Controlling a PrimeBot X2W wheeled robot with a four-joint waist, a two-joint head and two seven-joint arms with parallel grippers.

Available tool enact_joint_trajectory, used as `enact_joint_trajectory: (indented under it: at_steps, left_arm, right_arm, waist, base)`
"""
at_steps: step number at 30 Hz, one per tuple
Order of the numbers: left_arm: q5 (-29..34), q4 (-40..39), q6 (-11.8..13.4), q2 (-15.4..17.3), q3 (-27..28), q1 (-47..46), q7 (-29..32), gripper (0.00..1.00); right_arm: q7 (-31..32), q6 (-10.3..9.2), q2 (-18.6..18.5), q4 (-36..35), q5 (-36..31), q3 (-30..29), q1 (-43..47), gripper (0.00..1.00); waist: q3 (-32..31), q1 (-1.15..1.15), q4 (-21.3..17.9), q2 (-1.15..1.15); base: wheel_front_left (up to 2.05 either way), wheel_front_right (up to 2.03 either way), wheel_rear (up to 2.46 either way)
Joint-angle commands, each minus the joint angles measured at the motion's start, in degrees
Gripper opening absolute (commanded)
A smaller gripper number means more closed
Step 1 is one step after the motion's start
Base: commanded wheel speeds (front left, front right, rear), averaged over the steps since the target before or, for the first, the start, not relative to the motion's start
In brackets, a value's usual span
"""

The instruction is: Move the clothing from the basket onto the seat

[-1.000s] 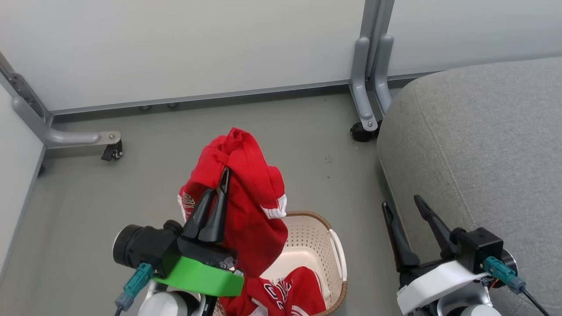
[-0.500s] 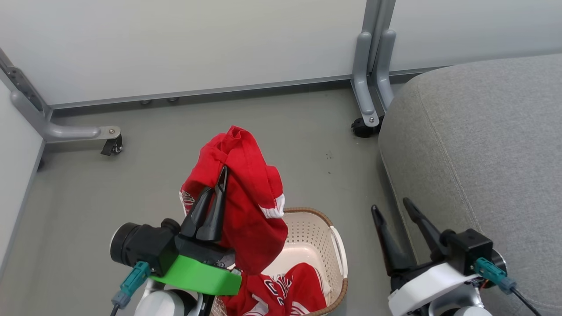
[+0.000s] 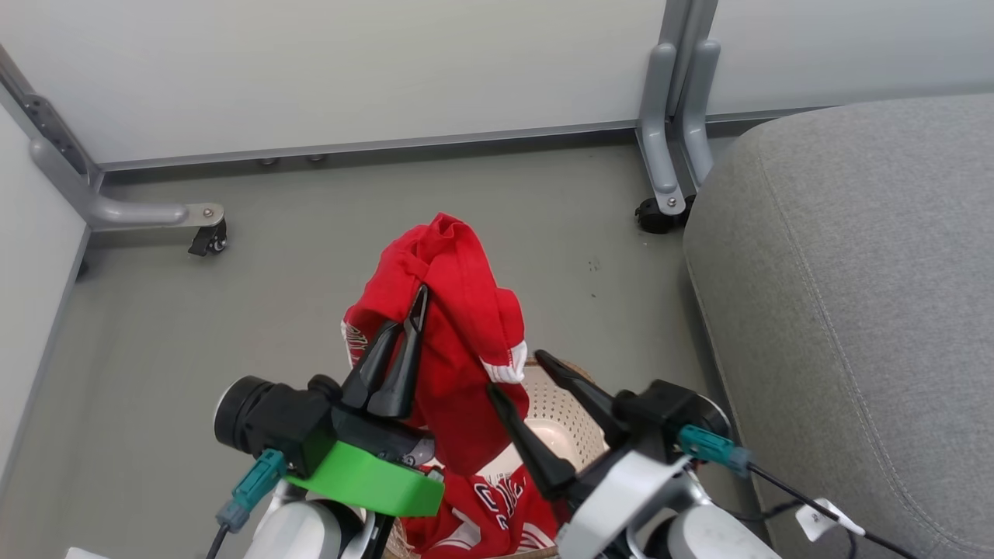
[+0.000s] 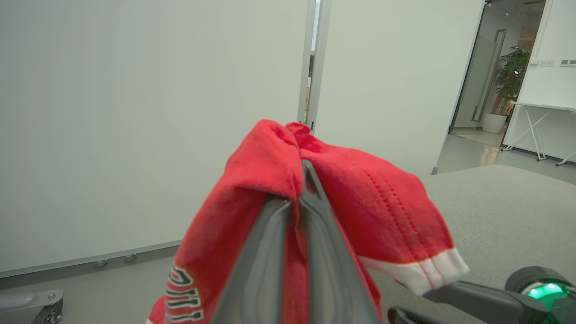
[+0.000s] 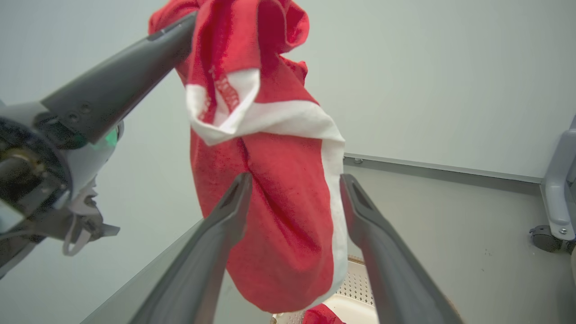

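**Gripper state.** The left gripper (image 3: 418, 301) is closed on a gathered bunch of the red garment (image 3: 466, 310), which drapes over both its fingers and hangs below them. The right gripper (image 3: 515, 370) stands fully open, with one finger on each side of the hanging lower fold. We cannot tell whether either finger touches the cloth.

**Location.** A second red garment (image 3: 497, 505) lies in the basket (image 3: 555, 407), below both grippers. The seat (image 3: 854, 272) lies to the right of the right gripper, well apart from the cloth.

**Handling.** We judge the garment light, soft and wholly limp, so it takes whatever shape the hold gives it. The matte knit should not slip between closed fingers, and it is not fragile. We advise taking a bunched fold several layers thick, or the thicker white-banded hem. A single layer may pull free.

**Materials.**
- The cloth is a fine knit with a double row of seam stitching, white stripe trim and dark-and-white lettering.
- The basket is rigid cream plastic, perforated, with a brown woven-look rim.
- The seat is grey woven upholstery with a rounded edge and a stitched seam.
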Motion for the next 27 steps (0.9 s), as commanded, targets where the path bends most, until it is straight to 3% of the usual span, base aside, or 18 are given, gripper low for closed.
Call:
enact_joint_trajectory:
  at_steps: [1, 7, 14, 15, 16, 17, 27]
  left_arm:
    - [-0.28, 0.11, -0.33, 0.14, -0.15, -1.28, -0.02, 0.0]
    - [-0.29, 0.4, -0.59, 0.07, -1.53, -1.86, 0.35, 0.0]
    - [-0.56, 0.55, -0.71, -0.01, -2.31, -1.95, 0.41, 0.0]
    - [-0.59, 0.57, -0.72, -0.02, -2.42, -1.95, 0.44, 0.0]
    - [-0.62, 0.58, -0.73, 0.01, -2.47, -1.96, 0.46, 0.0]
    - [-0.72, 0.61, -0.71, 0.03, -2.54, -1.96, 0.47, 0.0]
    - [-1.04, 0.35, -0.03, 0.49, -2.77, -1.73, 0.41, 0.0]
  right_arm:
    - [-0.81, 0.0, 0.13, 1.14, 1.21, 1.29, -1.87, 1.0]
    - [-2.42, 0.01, 0.39, 7.07, 4.93, 7.53, -8.67, 1.0]
    - [-4.0, 0.0, 0.58, 12.5, 7.18, 10.84, -14.32, 1.0]
    - [-4.22, 0.01, 0.61, 13.13, 7.75, 11.34, -14.91, 0.48]
    - [-4.27, 0.0, 0.64, 13.58, 8.16, 11.73, -15.35, 0.13]
    - [-4.5, 0.0, 0.63, 14.1, 8.67, 12.09, -15.92, 0.0]
    - [-6.61, 0.0, 0.67, 16.96, 11.18, 14.09, -18.21, 0.0]
  waist:
    - [0.41, 0.0, 0.42, 0.0]
    - [0.86, 0.0, 1.16, 0.0]
    - [1.21, 0.0, 1.54, 0.0]
    - [1.23, 0.0, 1.6, 0.0]
    - [1.26, 0.0, 1.64, 0.0]
    - [1.27, 0.0, 1.67, 0.0]
    - [1.4, 0.0, 1.39, 0.0]
  base:
    - [0.0, 0.0, 0.0]
    - [0.0, 0.0, 0.0]
    - [0.0, 0.0, 0.0]
    - [0.0, 0.0, 0.0]
    - [0.0, 0.0, 0.0]
    - [0.0, 0.0, 0.0]
    - [0.0, 0.0, 0.0]
